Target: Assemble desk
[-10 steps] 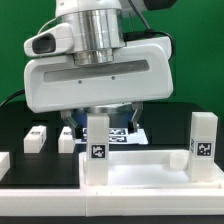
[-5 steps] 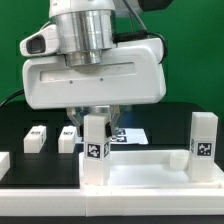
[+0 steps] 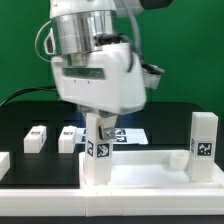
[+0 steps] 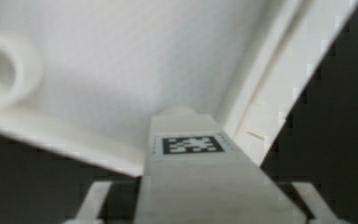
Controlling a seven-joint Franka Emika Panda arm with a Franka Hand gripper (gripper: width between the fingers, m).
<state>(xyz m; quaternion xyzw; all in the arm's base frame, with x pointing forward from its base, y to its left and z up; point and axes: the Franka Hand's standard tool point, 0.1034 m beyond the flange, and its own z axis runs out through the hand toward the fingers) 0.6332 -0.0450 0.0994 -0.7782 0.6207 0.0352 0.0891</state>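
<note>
panel (image 3: 150, 172): smooth matt white plastic; leg (image 3: 97, 168): same plastic | table (image 3: 18, 118): matt black

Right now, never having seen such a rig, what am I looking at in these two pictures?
The big white machine is a robot arm that is building a desk. One picture comes from a camera off the arm. The other comes from a camera on its wrist, looking down between its fingers. The fingers grip a white tagged leg standing in a corner of the rimmed panel. A second leg stands on the exterior view's right. Two loose legs lie on the black table. Behind the gripped leg lies the marker board.
</note>
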